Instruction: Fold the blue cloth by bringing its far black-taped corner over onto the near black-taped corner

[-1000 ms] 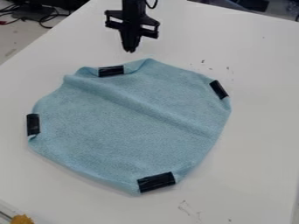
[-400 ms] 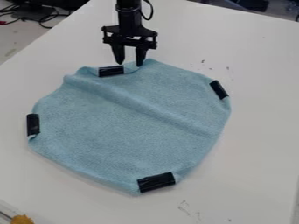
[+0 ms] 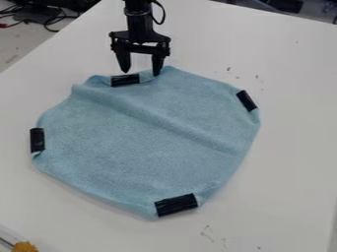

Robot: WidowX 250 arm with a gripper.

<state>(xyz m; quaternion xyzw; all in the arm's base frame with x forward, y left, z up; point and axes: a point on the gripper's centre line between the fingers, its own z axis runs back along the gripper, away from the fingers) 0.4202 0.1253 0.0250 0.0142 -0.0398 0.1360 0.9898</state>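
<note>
Both fingers (image 3: 157,64) of the released hand (image 3: 141,72) stand apart near twelve o'clock of the blue cloth (image 3: 145,142) on the desk (image 3: 289,147); centring them over its eleven-o'clock black tape (image 3: 125,79) should steady the pinch.

One robot arm (image 3: 139,19) and one pincer (image 3: 141,72) with two fingers (image 3: 157,61) share one white counter (image 3: 289,147) with one blue cloth (image 3: 145,133), four black strips (image 3: 176,204) and one yellow-orange object (image 3: 25,247); several dark cables (image 3: 50,22), too tangled for an exact count, complete the scene.
</note>
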